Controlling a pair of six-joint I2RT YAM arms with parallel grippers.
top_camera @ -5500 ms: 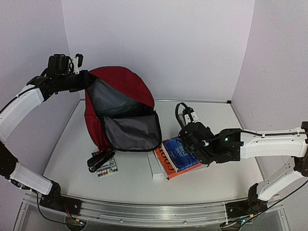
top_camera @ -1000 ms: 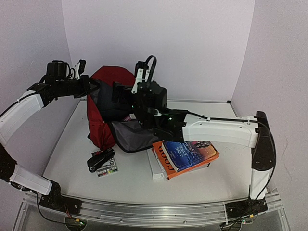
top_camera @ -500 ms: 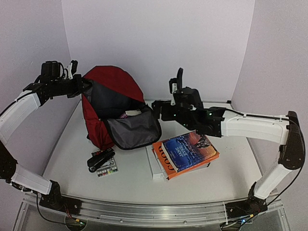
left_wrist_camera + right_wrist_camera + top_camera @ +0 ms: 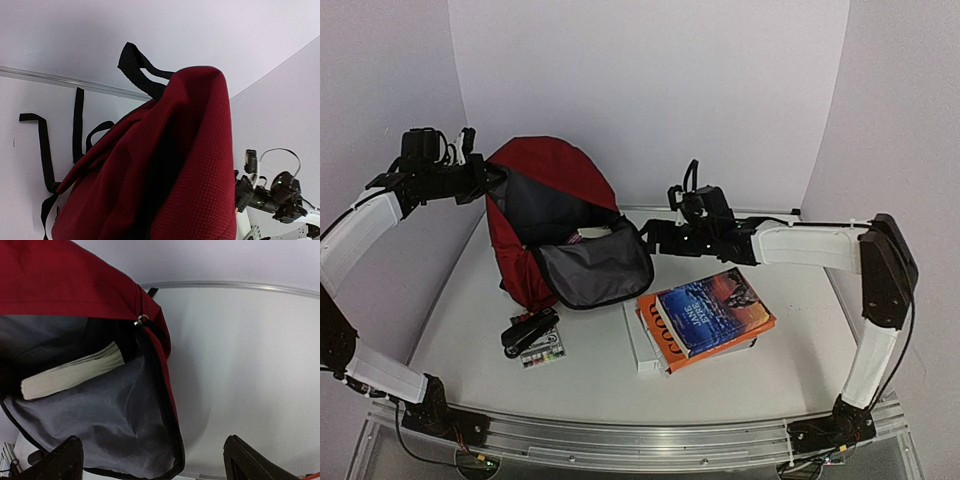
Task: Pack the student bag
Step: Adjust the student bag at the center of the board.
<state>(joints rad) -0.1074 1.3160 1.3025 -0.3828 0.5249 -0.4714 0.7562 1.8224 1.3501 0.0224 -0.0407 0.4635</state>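
**Asker:** Where did the student bag (image 4: 565,165) stand, and what was it made of?

**Describer:** It stood upright at the back left of the smooth white table (image 4: 600,390). It was a rounded dome of dark red woven cloth with a fine, grainy weave. Its front flap sagged open and forward, showing a slick, creased grey lining (image 4: 115,420). Flat black straps (image 4: 47,150) of webbing trailed on the table behind it.

**Asker:** Was anything gripping it?

**Describer:** Yes. The left gripper (image 4: 485,180) was closed tight on the upper left rim, pinching the cloth.

**Asker:** And the other tool?

**Describer:** The right gripper (image 4: 650,235) hung just to the right of the opening, pointing toward it. Its two dark fingers (image 4: 65,457) were spread wide, with nothing between them.

**Asker:** What lay inside?

**Describer:** A book (image 4: 75,372) sat tilted in the bag with its pale block of page edges facing out. It lay below a small metal zipper pull (image 4: 143,318).

**Asker:** And on the table?

**Describer:** A stack of books (image 4: 705,315) lay near the flap, to its right, with a glossy blue cover on top and an orange one beneath. A black stapler (image 4: 528,330) lay in front of the bag.
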